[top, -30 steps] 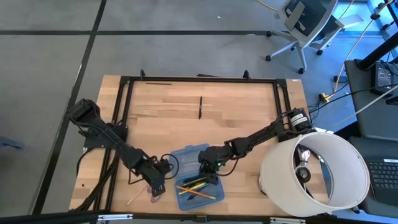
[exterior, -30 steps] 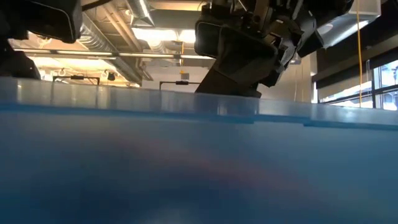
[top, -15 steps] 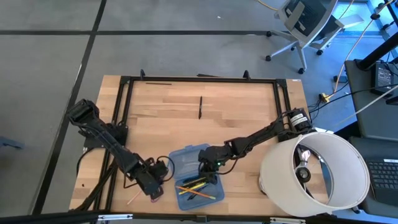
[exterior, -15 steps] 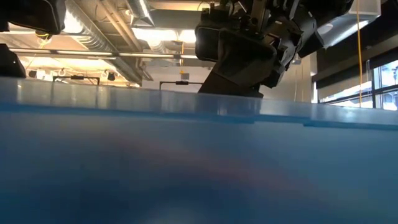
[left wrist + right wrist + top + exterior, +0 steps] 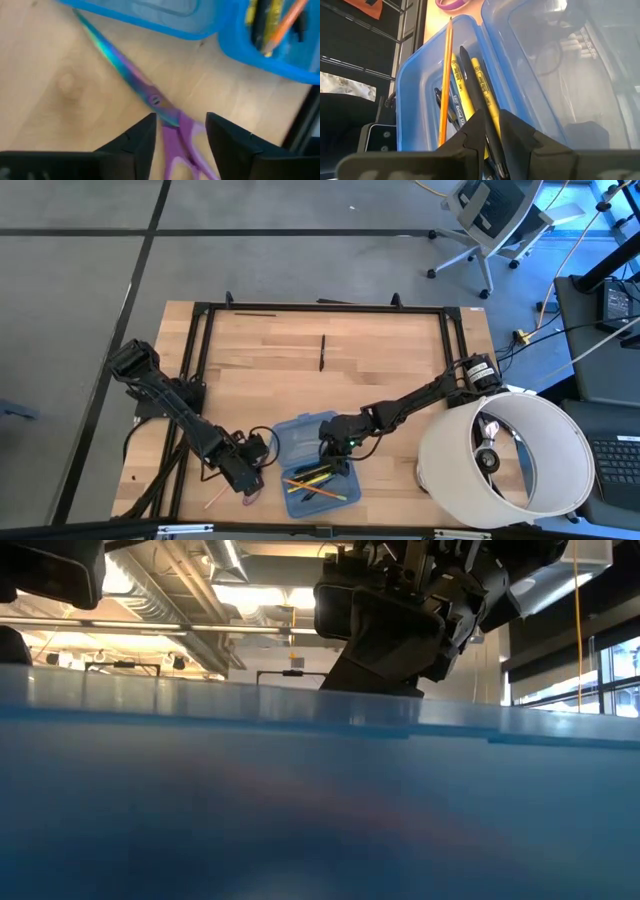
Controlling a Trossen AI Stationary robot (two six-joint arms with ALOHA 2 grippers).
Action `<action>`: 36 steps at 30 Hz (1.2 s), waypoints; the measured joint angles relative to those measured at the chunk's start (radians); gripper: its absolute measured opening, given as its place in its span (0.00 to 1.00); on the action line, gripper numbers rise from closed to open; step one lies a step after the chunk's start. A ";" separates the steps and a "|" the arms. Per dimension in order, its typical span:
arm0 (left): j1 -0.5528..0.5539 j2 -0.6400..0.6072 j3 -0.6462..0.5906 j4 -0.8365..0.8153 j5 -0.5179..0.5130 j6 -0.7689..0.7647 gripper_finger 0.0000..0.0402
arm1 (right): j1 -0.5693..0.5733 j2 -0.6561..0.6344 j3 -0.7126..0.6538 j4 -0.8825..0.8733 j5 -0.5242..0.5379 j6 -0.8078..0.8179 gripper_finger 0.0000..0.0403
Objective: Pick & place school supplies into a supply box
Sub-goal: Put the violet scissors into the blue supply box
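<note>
- Left end effector (image 5: 180, 131) hovers spread over the purple-handled scissors (image 5: 150, 97), just beside the supply box (image 5: 305, 442).
- Right end effector (image 5: 492, 131) hovers empty over the pens inside it.

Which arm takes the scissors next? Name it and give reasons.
Left. The left gripper hangs open right over the scissors, fingers either side of the handles; the right gripper is over the supply box.
</note>
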 joint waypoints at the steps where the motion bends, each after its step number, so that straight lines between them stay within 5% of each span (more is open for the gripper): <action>1: 0.000 0.000 0.000 0.012 0.000 -0.001 0.43 | 0.000 0.000 0.000 0.000 0.000 0.000 0.15; 25: -0.071 0.063 0.021 0.082 0.086 -0.282 0.43 | 0.000 0.000 0.000 0.000 0.000 0.000 0.15; 36: -0.093 0.134 0.220 -0.268 0.073 -0.356 0.43 | 0.000 0.000 0.000 0.000 0.053 0.000 0.15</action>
